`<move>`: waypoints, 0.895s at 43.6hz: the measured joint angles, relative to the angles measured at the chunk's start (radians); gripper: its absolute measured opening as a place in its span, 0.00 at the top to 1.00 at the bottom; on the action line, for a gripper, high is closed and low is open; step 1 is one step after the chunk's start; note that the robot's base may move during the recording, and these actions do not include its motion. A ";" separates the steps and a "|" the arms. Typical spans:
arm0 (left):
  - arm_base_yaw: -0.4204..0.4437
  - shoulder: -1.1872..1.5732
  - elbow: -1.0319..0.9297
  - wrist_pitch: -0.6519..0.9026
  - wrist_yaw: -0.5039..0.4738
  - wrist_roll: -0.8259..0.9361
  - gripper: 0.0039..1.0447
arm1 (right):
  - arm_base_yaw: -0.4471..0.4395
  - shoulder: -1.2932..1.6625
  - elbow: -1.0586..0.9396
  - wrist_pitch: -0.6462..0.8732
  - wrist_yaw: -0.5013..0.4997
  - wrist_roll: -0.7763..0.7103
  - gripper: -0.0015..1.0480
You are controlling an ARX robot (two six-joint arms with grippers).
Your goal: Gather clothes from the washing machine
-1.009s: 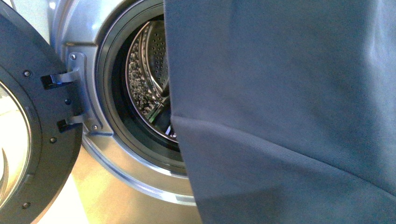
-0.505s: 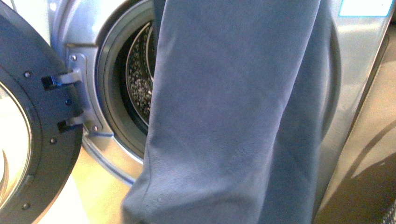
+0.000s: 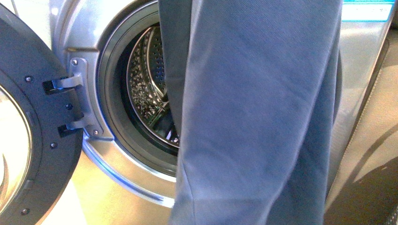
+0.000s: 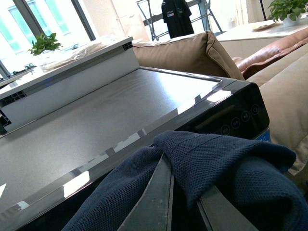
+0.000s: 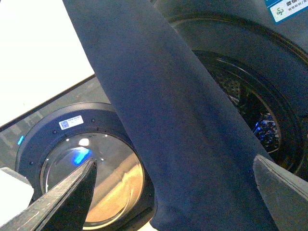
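Note:
The clothes [image 3: 258, 117], a slate-blue garment, hang as a long column in front of the washing machine [image 3: 117, 173], covering the right half of its mouth. The perforated drum [image 3: 148, 84] shows to the left of the cloth. In the left wrist view my left gripper [image 4: 182, 179] is shut on a bunched fold of the clothes [image 4: 226, 159] above the washing machine's grey top [image 4: 96, 115]. In the right wrist view my right gripper [image 5: 178, 192] stands open, its fingers [image 5: 72, 197] wide apart with the hanging clothes [image 5: 163, 120] between them, touching neither finger.
The round black-rimmed door [image 3: 42, 140] stands swung open at the left, also seen as door glass [image 5: 91, 163]. Beige sofa cushions [image 4: 192, 50] and a white counter [image 4: 72, 62] lie behind the machine. The sofa's side shows at the right.
The hanging garment has narrowed from a wide sheet covering the right side to a column. Since half a second ago it swung slightly right, baring more of the drum.

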 joint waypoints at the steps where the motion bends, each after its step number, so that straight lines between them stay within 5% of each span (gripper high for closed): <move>1: 0.000 0.000 0.000 0.000 0.000 0.000 0.96 | 0.010 0.017 0.010 0.001 0.008 -0.005 0.07; 16: 0.000 0.000 0.000 0.000 0.000 0.000 0.96 | 0.236 0.301 0.151 0.040 0.081 -0.244 0.07; 39: 0.000 0.000 0.000 0.000 0.000 0.000 0.96 | 0.411 0.631 0.273 -0.024 0.035 -0.603 0.07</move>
